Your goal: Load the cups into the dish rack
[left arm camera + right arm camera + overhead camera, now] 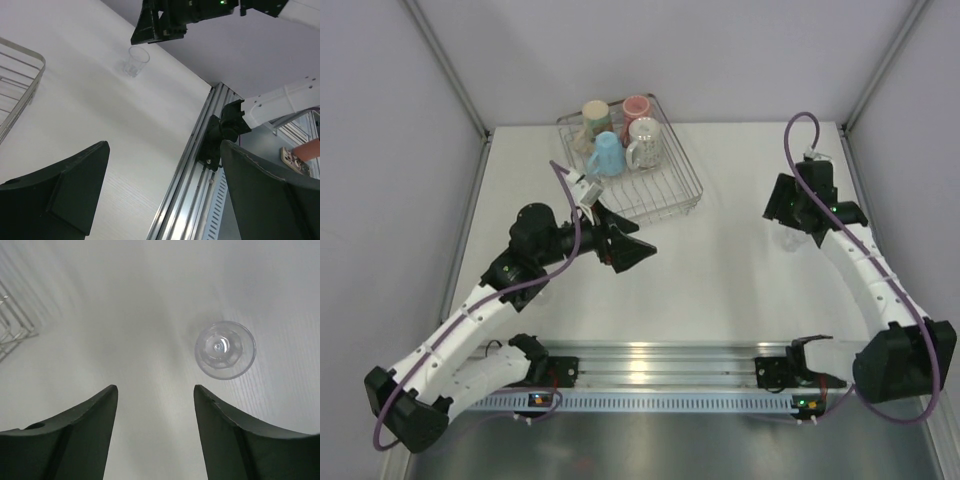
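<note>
The left tool (632, 250) hangs wide open and empty just beside the near edge of the shallow silver wire dish rack (665, 195). The rack's far half holds a cream-tan cup (595, 112), a pink cup (636, 106), a light blue cup (605, 155) and a clear glass cup (646, 140). Across the white surface (720, 290), the right tool (155, 390) hovers with jaws apart and empty. The small clear glass tumbler (225, 350) stands off to one side of its gap. Descending so, a finger could clip the rim and topple it. The left tool also crowds the route to the rack.
</note>
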You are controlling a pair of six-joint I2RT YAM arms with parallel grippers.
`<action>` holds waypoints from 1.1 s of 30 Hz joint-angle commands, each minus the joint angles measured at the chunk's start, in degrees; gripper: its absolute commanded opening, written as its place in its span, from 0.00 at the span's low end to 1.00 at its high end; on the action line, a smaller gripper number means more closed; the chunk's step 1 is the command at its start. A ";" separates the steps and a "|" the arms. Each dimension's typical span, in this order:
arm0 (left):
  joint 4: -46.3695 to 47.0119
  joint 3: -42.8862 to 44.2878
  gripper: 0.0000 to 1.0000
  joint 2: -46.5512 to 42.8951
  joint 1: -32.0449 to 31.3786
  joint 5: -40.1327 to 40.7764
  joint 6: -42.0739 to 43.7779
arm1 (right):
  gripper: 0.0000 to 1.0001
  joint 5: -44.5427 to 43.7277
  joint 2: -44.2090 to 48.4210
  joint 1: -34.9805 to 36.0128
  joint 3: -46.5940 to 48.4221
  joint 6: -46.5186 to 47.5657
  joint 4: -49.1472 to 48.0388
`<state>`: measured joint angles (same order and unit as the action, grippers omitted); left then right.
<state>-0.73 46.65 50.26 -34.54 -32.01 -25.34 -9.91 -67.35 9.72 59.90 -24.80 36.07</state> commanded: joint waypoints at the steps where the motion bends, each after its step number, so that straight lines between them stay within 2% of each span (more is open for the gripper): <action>1: 2.49 1.42 0.98 -1.91 0.00 -2.98 1.17 | 0.62 -0.38 -3.04 -4.86 -1.36 3.61 -2.41; 5: 2.58 2.12 0.97 -2.88 0.00 -1.66 0.04 | 0.56 2.26 -6.99 -9.19 -2.24 5.02 -3.90; 13: 1.00 2.30 0.95 -5.78 0.00 0.54 1.09 | 0.45 3.93 -13.85 -9.10 -2.78 5.81 -7.33; 18: -1.81 1.69 0.94 -5.79 0.09 4.58 0.91 | 0.41 0.61 -17.37 -9.10 -1.81 5.64 -7.08; 21: -2.69 1.95 0.93 -5.17 0.09 4.33 1.09 | 0.37 -0.72 -17.99 -9.10 -2.15 5.72 -7.42; 23: -3.05 2.47 0.92 -4.73 0.09 4.06 1.09 | 0.30 0.24 -17.64 -9.19 -3.03 5.72 -8.21; 27: -3.48 2.65 0.91 -4.82 0.00 4.50 0.03 | 0.10 5.59 -14.22 -9.10 -5.49 4.76 -11.02; 28: -4.10 2.83 0.91 -4.73 0.09 5.11 -0.23 | 0.01 8.22 -12.38 -9.19 -6.02 4.06 -12.07; 33: -8.49 5.29 0.91 -4.73 0.09 7.92 -1.19 | 0.00 19.65 -6.40 -9.01 -4.53 1.16 -13.22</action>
<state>-8.16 48.60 45.65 -34.54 -26.24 -25.47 0.58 -79.24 0.69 53.71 -21.26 27.66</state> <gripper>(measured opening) 0.907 0.024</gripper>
